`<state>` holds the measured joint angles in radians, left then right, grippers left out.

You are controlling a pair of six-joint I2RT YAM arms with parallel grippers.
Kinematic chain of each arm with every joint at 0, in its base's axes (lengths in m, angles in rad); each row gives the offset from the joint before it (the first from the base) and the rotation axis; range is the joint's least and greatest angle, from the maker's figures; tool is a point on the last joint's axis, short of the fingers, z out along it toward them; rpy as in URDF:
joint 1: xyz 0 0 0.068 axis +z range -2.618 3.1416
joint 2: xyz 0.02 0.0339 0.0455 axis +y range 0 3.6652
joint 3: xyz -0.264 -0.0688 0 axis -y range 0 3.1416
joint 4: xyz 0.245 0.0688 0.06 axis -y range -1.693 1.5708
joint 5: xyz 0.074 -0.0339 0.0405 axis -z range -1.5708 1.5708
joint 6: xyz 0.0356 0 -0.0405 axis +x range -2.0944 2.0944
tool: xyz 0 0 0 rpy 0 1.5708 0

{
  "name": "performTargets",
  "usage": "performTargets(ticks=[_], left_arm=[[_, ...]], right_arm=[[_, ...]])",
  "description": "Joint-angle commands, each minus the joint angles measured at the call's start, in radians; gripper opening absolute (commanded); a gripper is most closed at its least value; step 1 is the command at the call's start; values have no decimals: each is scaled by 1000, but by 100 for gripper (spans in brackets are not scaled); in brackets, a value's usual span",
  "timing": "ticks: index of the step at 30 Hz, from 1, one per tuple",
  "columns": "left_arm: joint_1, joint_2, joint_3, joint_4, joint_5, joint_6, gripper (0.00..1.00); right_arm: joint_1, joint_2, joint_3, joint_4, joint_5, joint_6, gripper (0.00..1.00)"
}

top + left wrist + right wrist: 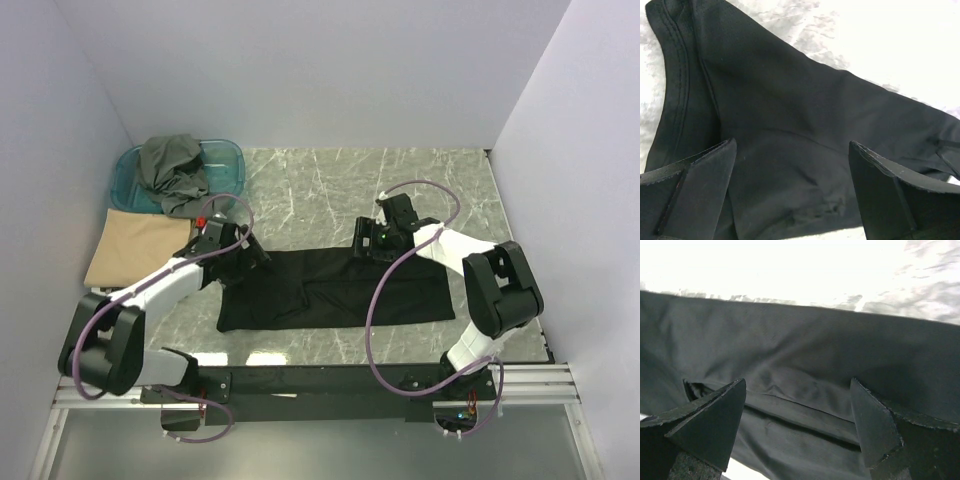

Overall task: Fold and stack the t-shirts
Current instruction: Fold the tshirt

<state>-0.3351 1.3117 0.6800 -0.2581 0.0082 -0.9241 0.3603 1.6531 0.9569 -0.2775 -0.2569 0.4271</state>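
A black t-shirt [330, 290] lies folded into a long band across the marble table. My left gripper [247, 253] hovers over its far left corner, jaws wide apart with only black cloth [790, 150] beneath them. My right gripper [368, 243] is above the far edge near the middle, also open, with a folded hem [805, 410] showing below. A folded tan-beige t-shirt [135, 247] rests at the left edge. A dark grey-olive t-shirt [172, 172] is bunched in the tub.
The translucent teal plastic tub [225, 165] stands at the back left corner. White walls close in the table on three sides. Bare marble [420, 190] stretches behind the black shirt, with a narrow strip in front of it.
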Motion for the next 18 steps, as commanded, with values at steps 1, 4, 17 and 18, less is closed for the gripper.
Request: performTargets(ticks=[1,4,17,18], left_arm=[[-2,37,32,66,-4,-1,100],[-1,69,26,80,-1,-5,99],[33,139,29,34,-80,11,99],[39,150,30,37,-80,11,99]], right_arm=[[3,2,19,57,-76,-19,90],[5,-7,-18,49,-70,-21,90],[3,-260,-251,-6,-59,-16,90],[5,-283,-259,-11,-55,-14,90]])
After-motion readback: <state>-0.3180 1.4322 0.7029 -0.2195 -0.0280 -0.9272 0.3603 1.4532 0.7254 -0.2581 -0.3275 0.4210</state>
